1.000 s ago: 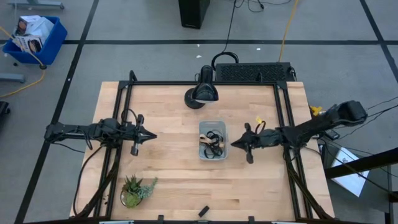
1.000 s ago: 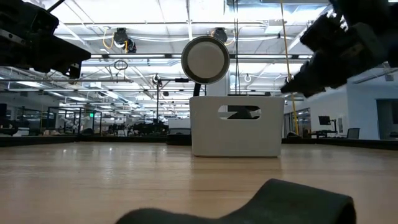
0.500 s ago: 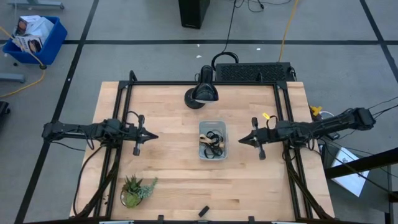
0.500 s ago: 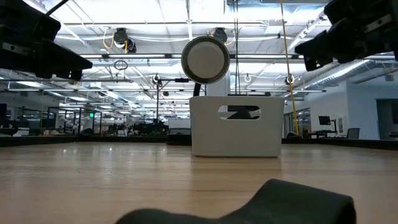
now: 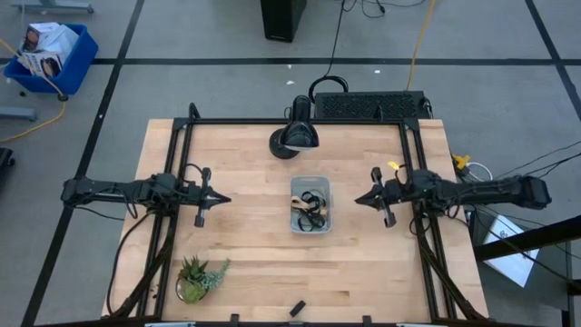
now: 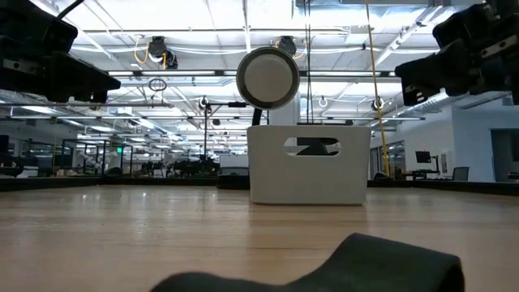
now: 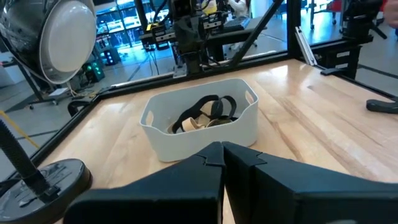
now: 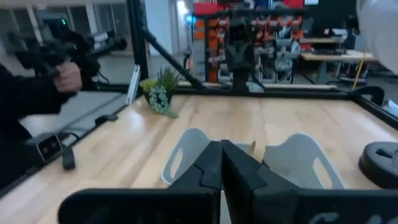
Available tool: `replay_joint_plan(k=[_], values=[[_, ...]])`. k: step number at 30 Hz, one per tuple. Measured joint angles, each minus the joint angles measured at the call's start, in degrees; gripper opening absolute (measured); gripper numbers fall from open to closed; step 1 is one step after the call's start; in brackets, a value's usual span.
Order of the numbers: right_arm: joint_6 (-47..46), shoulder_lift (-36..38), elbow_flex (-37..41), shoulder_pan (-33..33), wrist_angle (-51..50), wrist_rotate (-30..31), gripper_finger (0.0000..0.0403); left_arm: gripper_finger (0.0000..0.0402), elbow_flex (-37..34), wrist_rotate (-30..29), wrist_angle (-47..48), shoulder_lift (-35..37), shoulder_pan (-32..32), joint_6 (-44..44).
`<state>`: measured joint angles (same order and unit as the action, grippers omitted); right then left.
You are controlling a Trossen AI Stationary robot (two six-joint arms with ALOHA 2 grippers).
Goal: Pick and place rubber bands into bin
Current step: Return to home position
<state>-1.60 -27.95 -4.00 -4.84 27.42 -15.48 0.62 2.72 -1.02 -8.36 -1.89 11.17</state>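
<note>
- The bin sits on the wooden table just right of the frame's centre in the high view, its long sides running up and down the picture
- The rubber bands lie inside it in a loose tangle, black loops mixed with tan ones; the left wrist view shows them heaped against the tray's floor and far wall
- None of the bands can be seen on the bare wood around the tray
- The left gripper is at the left of the bin, well apart from it, pointing toward it from mid-left of the high view; its two fingers are pressed together with nothing between them
- The right gripper is at the right of the bin, nearer than the left one but not touching it, pointing back at it; its fingers are also closed tight on nothing, and the pale walls of the tray show behind them
- In the low view both grippers hang above the table surface, one in the upper left corner, one in the upper right, with the bin standing between them in the middle of the frame
- A black desk lamp stands above the bin in the high view, its round head showing over the tray in the low view
- A small potted plant sits at the lower left of the table
- A small dark object lies at the table's bottom edge
- A blue crate rests on the floor in the upper left corner
</note>
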Motion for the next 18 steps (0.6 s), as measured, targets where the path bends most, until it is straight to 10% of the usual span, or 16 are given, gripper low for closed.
replay_joint_plan(k=[18], values=[[-1.55, 2.65, 3.05, -6.43, 1.24, 0.49, 0.0, 0.0001, 0.0, -0.21, 0.11, 0.0, 0.04, -0.15]])
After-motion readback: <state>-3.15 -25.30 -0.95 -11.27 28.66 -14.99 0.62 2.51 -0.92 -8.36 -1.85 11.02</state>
